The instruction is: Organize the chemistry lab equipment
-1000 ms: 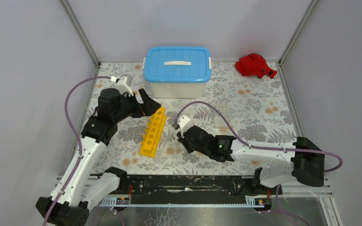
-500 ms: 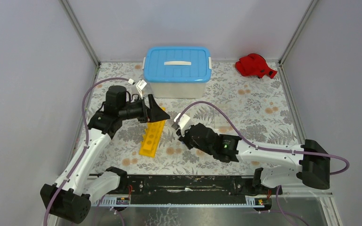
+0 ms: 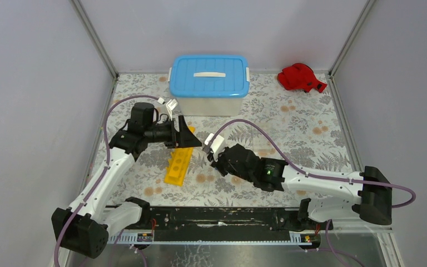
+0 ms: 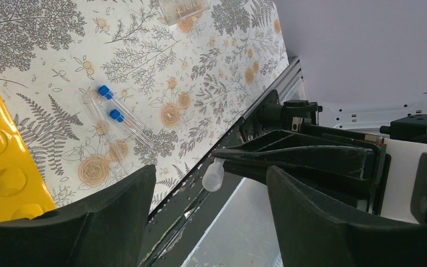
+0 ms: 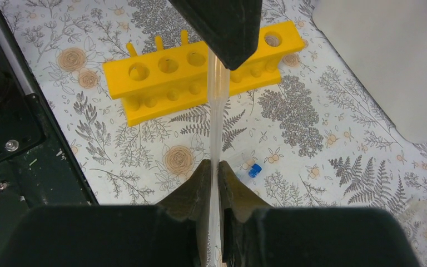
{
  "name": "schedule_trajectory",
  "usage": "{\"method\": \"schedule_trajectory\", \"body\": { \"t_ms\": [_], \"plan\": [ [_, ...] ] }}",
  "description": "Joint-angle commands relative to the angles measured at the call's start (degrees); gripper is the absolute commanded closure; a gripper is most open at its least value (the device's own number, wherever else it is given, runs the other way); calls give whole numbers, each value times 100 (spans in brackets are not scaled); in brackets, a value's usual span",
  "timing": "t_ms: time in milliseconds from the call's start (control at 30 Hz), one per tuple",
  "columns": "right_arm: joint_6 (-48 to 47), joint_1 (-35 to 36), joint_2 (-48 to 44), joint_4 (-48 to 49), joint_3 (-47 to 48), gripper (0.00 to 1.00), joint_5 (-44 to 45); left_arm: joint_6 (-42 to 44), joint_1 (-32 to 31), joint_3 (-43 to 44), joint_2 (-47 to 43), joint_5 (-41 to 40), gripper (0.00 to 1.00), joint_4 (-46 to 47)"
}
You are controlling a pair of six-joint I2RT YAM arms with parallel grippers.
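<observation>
A thin clear tube (image 5: 217, 122) is clamped in the right claw (image 5: 217, 172) near the yellow rack (image 5: 161, 83) with round holes; the left claw (image 4: 210, 183) is spread, empty.

Yellow rack (image 3: 179, 164), blue-capped clear tubes (image 4: 123, 119), blue-lidded tub (image 3: 208, 75), red cloth (image 3: 300, 78), floral-patterned table (image 3: 306, 128).

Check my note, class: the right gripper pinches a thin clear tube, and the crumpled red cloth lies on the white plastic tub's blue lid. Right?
No: the top view shows the crumpled red cloth in the far right corner, apart from the blue-lidded white plastic tub. The right gripper does pinch a thin clear tube.
</observation>
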Motion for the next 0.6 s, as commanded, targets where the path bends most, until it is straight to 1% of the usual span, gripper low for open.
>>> {"method": "schedule_trajectory", "body": {
  "t_ms": [0, 300, 433, 500, 567],
  "plan": [
    [-104, 77, 17, 115, 348, 86, -193, 137, -32, -12, 6, 252, 21, -63],
    [-161, 93, 324, 102, 533, 85, -286, 179, -32, -74, 18, 381, 33, -65],
    [-199, 95, 398, 149, 556, 85, -255, 205, -36, -117, -4, 412, 40, -60],
    [-218, 91, 403, 167, 563, 85, -234, 231, -41, -156, -36, 405, 45, -78],
    [-226, 91, 404, 163, 577, 85, -241, 294, -41, -162, -54, 376, 48, -153]
  ]
}}
